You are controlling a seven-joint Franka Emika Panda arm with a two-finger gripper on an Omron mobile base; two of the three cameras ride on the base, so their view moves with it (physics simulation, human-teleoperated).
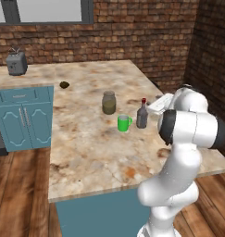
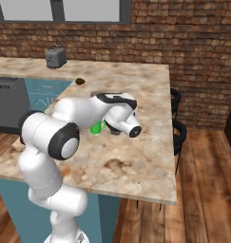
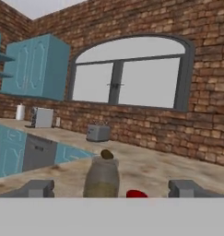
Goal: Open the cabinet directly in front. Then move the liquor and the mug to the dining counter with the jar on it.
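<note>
Releasing looks like the step in hand: the liquor (image 1: 142, 114) stands upright on the dining counter (image 1: 86, 152), just right of the green mug (image 1: 124, 123), with the jar (image 1: 109, 102) a little behind and left of the mug. All three sit near one another toward the counter's right half, none touching as far as the left base view shows. The white hand sits close beside the bottle on its right, its wrist partly blocking the gap, so whether a finger brushes the glass is hard to judge from here.

From the right base view the arm crosses in front of the items; most of the mug (image 2: 96, 127) peeks out below the forearm, and the bottle is covered.

In the hand view the gripper (image 3: 111, 188) points level across the counter, its two fingertips (image 3: 37, 188) spread wide apart with nothing clamped between them. The bottle's red cap (image 3: 137, 194) sits low between the tips, and the jar (image 3: 101, 177) stands just beyond.

Doing this well probably means drawing the hand straight back or up, keeping the spread fingers clear of the cap so the tall narrow bottle is not tipped against the mug. A sideways swing risks knocking the mug or jar. With both items apparently on the counter beside the jar, the task looks nearly complete.
</note>
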